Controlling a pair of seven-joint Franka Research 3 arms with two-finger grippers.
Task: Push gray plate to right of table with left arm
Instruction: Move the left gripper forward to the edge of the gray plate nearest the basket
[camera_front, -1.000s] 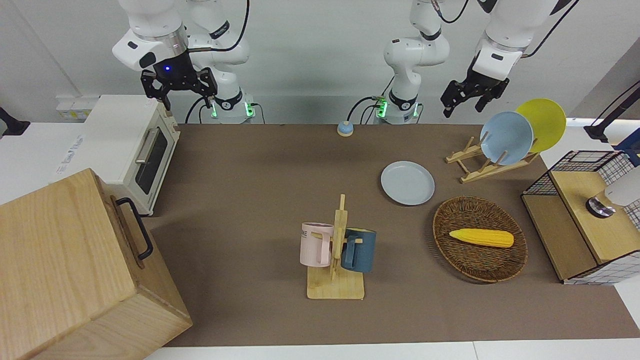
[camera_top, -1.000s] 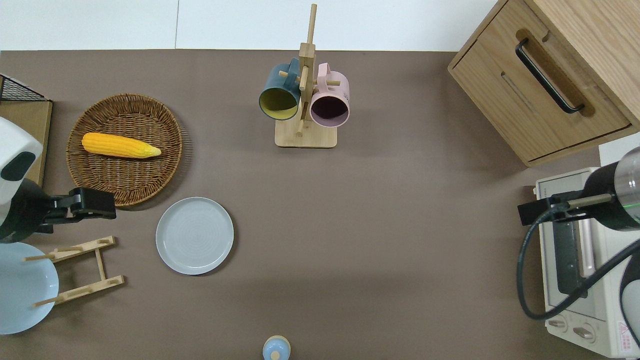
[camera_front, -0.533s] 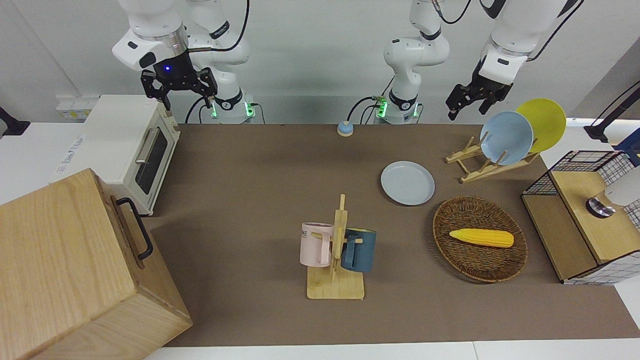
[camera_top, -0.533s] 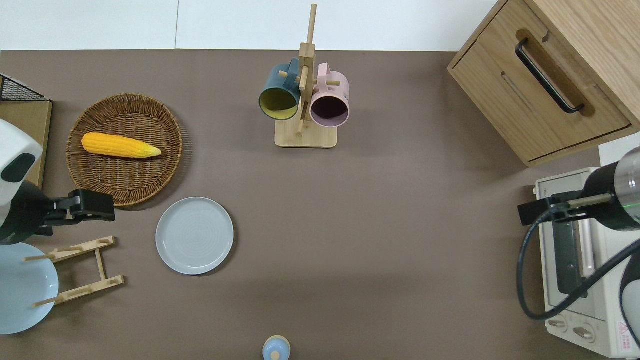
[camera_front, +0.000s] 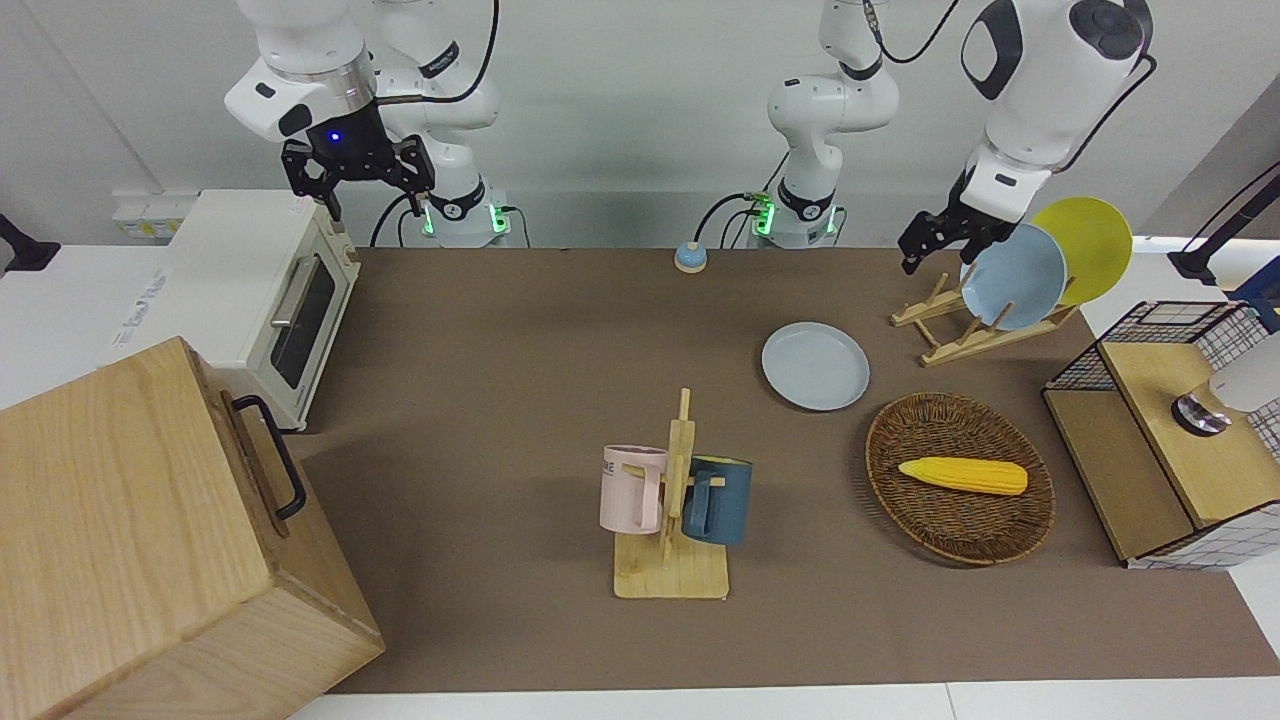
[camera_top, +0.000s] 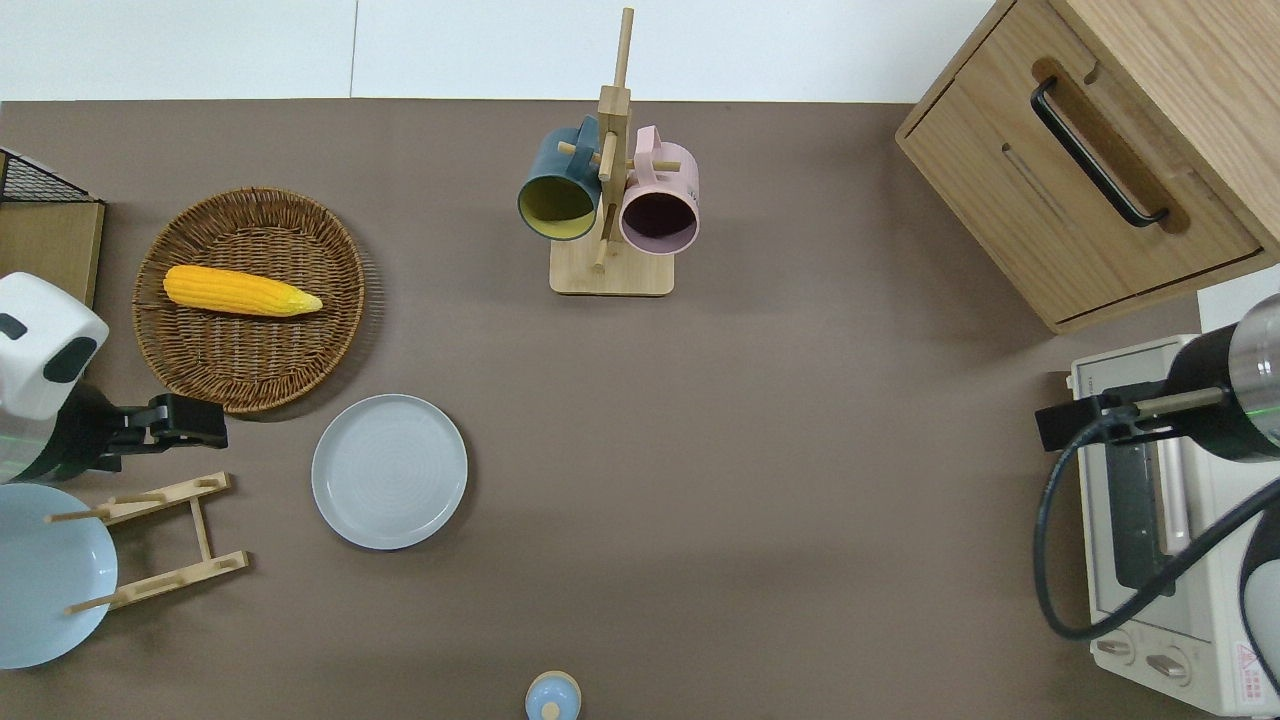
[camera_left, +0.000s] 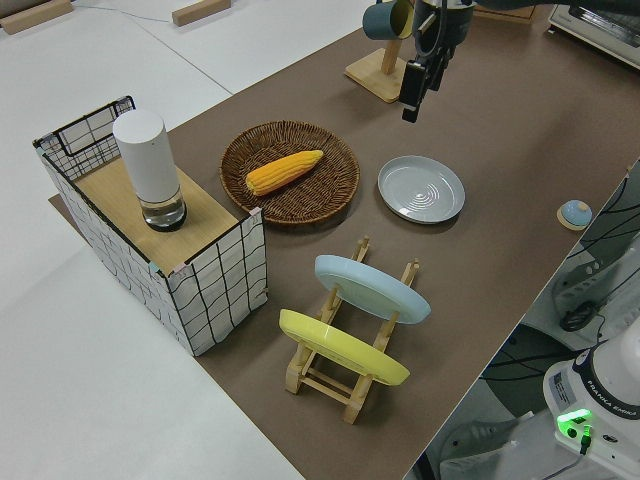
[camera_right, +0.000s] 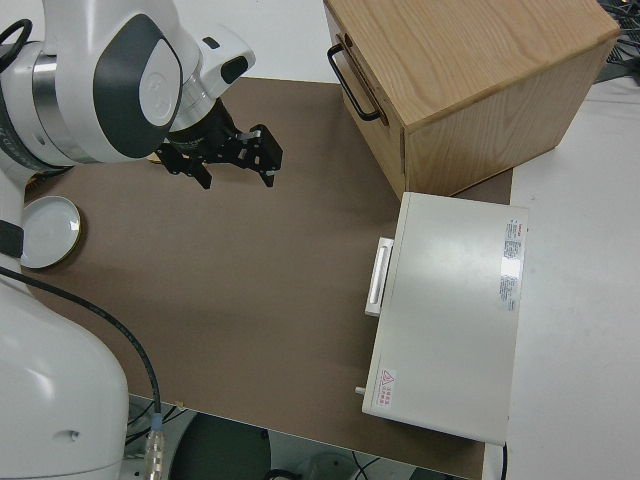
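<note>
Gray and shallow, the gray plate (camera_top: 389, 471) is seen lying flat on the brown table (camera_top: 760, 480), toward the left arm's end, with nothing touching it. Taken from the plate as the centre of the overhead view, a wicker basket (camera_top: 250, 370) holding a corn cob (camera_top: 240, 290) is found at about eleven o'clock, the basket's rim just beside the plate's rim; a wooden plate rack (camera_top: 160, 540) lies at about eight o'clock, carrying a blue plate (camera_front: 1012, 276) and a yellow plate (camera_front: 1090, 245) set on edge; a mug stand (camera_top: 610, 270) with a dark blue mug (camera_top: 555, 190) and a pink mug (camera_top: 660, 205) is seen at about one o'clock, well apart. A small blue bell (camera_top: 552, 697) is placed at about five o'clock, at the table edge nearest the robots. The left gripper (camera_top: 185, 422) is held in the air at roughly nine to ten o'clock from the plate, over bare table between the basket and the rack, apart from the plate; its fingers are spread wide open. The right gripper (camera_front: 358, 172) is parked, and its fingers (camera_right: 268, 160) are seen spread apart with nothing between them. A white toaster oven (camera_top: 1160, 530) and a wooden cabinet (camera_top: 1100, 150) are set at the right arm's end, and a wire crate (camera_left: 150, 250) with a white cylinder (camera_left: 148, 170) on its shelf stands at the left arm's end.
</note>
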